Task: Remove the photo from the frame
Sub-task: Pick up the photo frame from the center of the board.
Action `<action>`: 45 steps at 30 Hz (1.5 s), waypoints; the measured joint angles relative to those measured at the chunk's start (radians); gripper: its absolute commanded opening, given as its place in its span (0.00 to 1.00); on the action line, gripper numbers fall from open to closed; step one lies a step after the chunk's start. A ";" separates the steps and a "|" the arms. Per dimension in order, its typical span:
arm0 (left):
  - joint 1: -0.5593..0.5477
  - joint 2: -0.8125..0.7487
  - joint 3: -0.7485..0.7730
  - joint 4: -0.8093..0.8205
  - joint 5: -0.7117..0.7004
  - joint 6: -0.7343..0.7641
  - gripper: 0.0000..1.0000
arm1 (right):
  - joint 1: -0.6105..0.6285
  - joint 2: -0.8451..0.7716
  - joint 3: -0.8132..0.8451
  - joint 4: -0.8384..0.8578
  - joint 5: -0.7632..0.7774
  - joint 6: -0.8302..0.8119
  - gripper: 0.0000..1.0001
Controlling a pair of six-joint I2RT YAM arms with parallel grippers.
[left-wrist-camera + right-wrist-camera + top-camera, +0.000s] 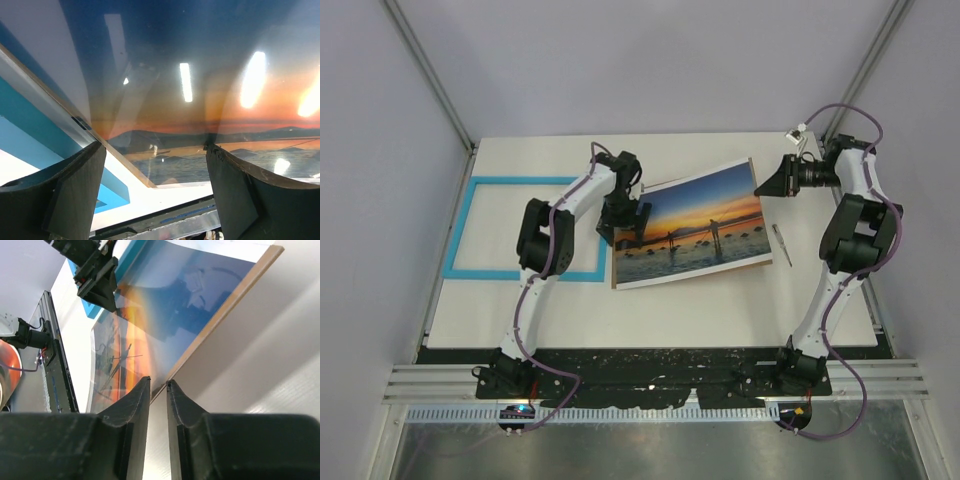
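We're over the table [670, 310] now, and the frame [520, 181] lies flat on the left side with bare tabletop showing through its opening. The photo [695, 225] sits in the middle, sunset face up. Its lower left corner is just beside the frame's right rail, and the two do not overlap there.

The left gripper [623, 228] hangs over the photo's left edge with its jaws spread wide and nothing in them. The right gripper [159, 385] is at the right edge, some way below the far corner, with its jaws almost together and only a thin slit between them. The print's edge, on its brown backing board [235, 292], runs straight into that slit. We cannot tell whether it has a real bite.

We judge the step in hand to be moving the print and board together by the right edge. To do it well, we want the fingers [137, 405] to catch both the thin glossy sheet and the board beneath. Then the lift should be shallow and steady, so the print doesn't crease. The left gripper can press down at its end if the board rides up. The surface looks slick and mirrors the ceiling lights, so we expect some slip.

A thin silver-grey tool [781, 243] lies on the table just right of the print. We can read no brand, label or writing anywhere.
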 measured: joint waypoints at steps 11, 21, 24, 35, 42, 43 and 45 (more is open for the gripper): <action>-0.013 -0.026 0.001 0.014 0.044 -0.011 0.84 | 0.072 -0.012 0.002 -0.014 -0.047 -0.042 0.49; -0.016 -0.036 0.002 0.015 0.036 -0.019 0.84 | 0.096 0.070 0.002 -0.042 -0.068 0.063 0.08; -0.016 -0.036 0.002 0.014 0.035 -0.020 0.84 | 0.096 0.078 -0.002 -0.041 -0.061 0.147 0.08; -0.028 -0.036 0.028 0.054 0.068 -0.010 0.84 | 0.065 0.077 -0.063 0.049 0.040 0.377 0.08; -0.041 -0.040 0.040 0.141 0.142 0.011 0.84 | 0.006 0.013 -0.066 0.056 0.145 0.423 0.08; -0.041 -0.042 0.040 0.147 0.148 0.017 0.84 | 0.002 0.000 -0.066 0.056 0.161 0.425 0.08; -0.040 -0.048 0.040 0.155 0.156 0.027 0.84 | -0.011 -0.024 -0.064 0.055 0.209 0.426 0.08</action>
